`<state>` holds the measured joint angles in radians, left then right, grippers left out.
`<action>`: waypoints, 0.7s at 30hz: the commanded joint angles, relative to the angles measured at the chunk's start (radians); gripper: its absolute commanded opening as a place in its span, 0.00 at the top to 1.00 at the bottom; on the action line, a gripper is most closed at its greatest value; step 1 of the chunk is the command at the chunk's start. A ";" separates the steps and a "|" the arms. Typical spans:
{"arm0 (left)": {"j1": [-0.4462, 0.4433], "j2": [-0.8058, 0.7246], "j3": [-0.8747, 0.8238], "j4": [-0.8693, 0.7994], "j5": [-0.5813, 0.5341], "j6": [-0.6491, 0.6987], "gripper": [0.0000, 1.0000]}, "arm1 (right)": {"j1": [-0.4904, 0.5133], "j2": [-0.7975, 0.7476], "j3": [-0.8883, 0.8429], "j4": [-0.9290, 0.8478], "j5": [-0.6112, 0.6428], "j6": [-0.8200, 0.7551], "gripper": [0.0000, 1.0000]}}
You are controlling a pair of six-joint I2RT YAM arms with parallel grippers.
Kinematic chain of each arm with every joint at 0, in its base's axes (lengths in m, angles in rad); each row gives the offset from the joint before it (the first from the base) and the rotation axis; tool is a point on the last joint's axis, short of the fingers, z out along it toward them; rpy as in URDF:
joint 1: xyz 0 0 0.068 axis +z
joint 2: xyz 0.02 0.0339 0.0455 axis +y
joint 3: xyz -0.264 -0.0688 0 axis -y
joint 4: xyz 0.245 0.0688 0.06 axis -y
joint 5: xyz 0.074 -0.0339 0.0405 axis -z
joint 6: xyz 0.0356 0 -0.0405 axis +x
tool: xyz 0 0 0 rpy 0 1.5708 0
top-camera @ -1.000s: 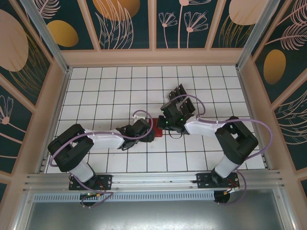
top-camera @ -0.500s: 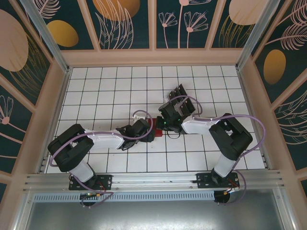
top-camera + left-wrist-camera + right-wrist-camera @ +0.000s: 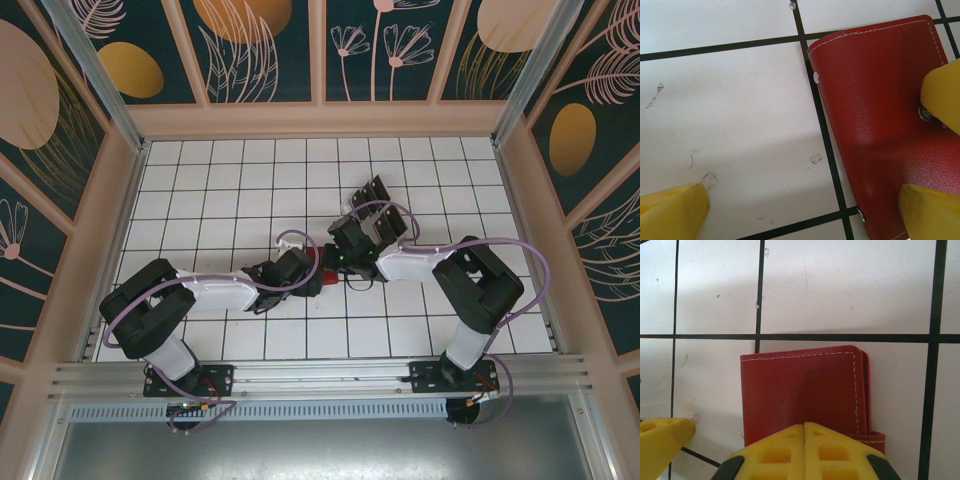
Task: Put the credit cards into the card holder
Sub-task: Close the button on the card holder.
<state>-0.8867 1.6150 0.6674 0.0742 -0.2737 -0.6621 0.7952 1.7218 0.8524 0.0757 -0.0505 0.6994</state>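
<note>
Top view: the red card holder (image 3: pixel 318 268) lies on the white gridded table (image 3: pixel 200 180) at centre frame, squeezed between my two wrists. My left gripper (image 3: pixel 306 270) comes at it from the left, my right gripper (image 3: pixel 338 256) from the right.

Left wrist camera: the card holder (image 3: pixel 875 125) is folded flat and fills the right half of the frame. My left gripper (image 3: pixel 800 212) is spread wide. One yellow finger (image 3: pixel 670 212) sits over bare tile at lower left and another is over the red leather at lower right, gripping nothing.

Right wrist camera: my right gripper (image 3: pixel 747 432) is shut. Its fingers meet at bottom centre over the holder's near edge; I can't tell if they touch it.

The black credit cards (image 3: pixel 371 194) stand bunched just above and right of my right wrist.
</note>
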 commanded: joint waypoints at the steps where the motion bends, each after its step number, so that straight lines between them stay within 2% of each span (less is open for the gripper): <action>1: 0.008 0.036 -0.032 -0.039 0.006 0.002 0.02 | 0.029 0.027 -0.042 -0.028 -0.009 0.026 1.00; 14: 0.008 -0.013 -0.053 -0.034 -0.015 -0.048 0.02 | 0.052 0.067 -0.145 0.004 -0.004 0.063 1.00; 21: 0.010 -0.179 -0.065 -0.075 -0.133 -0.139 0.02 | 0.073 0.081 -0.188 0.009 0.013 0.079 1.00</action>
<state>-0.8825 1.5059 0.6067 0.0475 -0.3202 -0.7399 0.8299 1.7218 0.7403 0.2863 -0.0002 0.7582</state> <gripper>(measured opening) 0.985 0.046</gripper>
